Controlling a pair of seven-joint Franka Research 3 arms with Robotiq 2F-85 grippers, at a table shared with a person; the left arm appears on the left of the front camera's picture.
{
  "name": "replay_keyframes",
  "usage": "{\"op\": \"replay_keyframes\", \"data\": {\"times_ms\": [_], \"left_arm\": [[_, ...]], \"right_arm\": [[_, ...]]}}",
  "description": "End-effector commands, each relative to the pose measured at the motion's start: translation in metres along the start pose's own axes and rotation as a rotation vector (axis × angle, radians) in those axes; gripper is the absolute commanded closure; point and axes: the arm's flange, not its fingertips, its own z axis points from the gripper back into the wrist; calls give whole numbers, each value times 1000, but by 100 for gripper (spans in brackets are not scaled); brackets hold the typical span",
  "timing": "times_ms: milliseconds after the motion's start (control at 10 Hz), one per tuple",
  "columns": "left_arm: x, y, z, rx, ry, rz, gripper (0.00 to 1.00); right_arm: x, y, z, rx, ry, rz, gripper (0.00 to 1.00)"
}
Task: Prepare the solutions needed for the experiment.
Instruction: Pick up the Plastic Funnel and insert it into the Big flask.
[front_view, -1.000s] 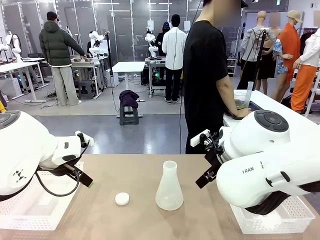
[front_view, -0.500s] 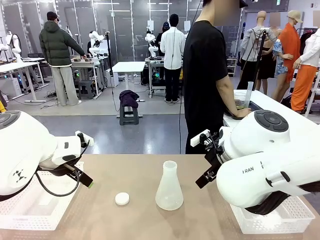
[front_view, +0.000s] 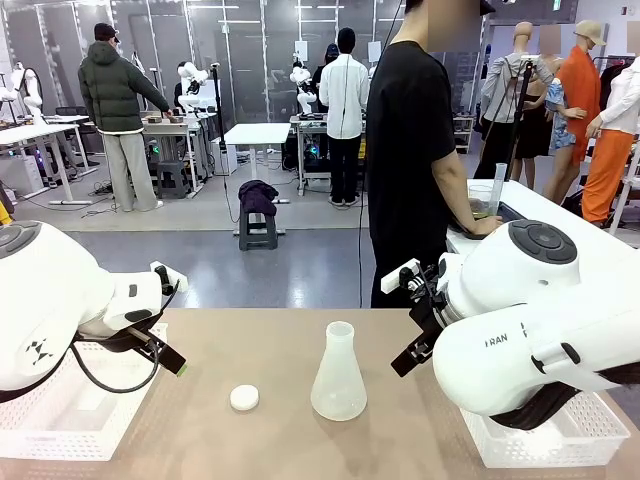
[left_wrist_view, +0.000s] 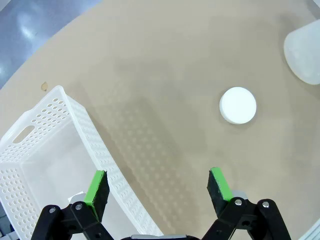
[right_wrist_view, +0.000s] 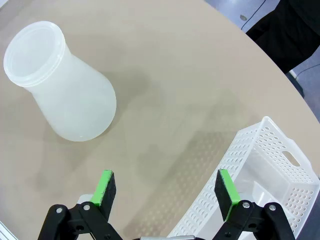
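A flask (front_view: 338, 372) stands upright in the middle of the table (front_view: 270, 340). Its mouth is open. It is cloudy white, so I cannot tell what liquid is in it.

A small round white cap (front_view: 244, 398) lies flat on the table, just left of the flask and apart from it.

Farther left of the flask sits a white basket (front_view: 55, 425) with holes in its walls. The left pincer (left_wrist_view: 157, 175) hangs over the table above that basket's near wall. Its green pads (left_wrist_view: 96, 190) are spread wide and hold nothing. In the left wrist view, the cap lies between this pincer and the flask.

To the right of the flask sits a second basket (right_wrist_view: 270, 160), also white with holes. The right pincer (right_wrist_view: 164, 175) hangs over the table between the flask and this basket. It is spread wide too and holds nothing. In the right wrist view, bare table lies between this pincer and the flask.

Behind the flask, past the far edge of the table, stands a person (front_view: 410, 150) in a black shirt. The person is turned to a white side table (front_view: 560, 215) with one hand (front_view: 483, 226) on it. A tall clear tube (front_view: 499, 188) stands on that side table near the hand.
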Motion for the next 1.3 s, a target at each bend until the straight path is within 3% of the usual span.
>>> {"op": "replay_keyframes", "data": {"times_ms": [0,900,1000,1200], "left_arm": [[0,0,0,0,0,1,0],[0,0,0,0,0,0,0],[1,0,5,-23,-5,-11,0],[2,6,38,-150,-28,-10,0]], "right_arm": [[0,0,0,0,0,-2,0],[0,0,0,0,0,-2,0],[0,0,0,0,0,0,0],[12,-1,40,15,-55,-31,0]]}}
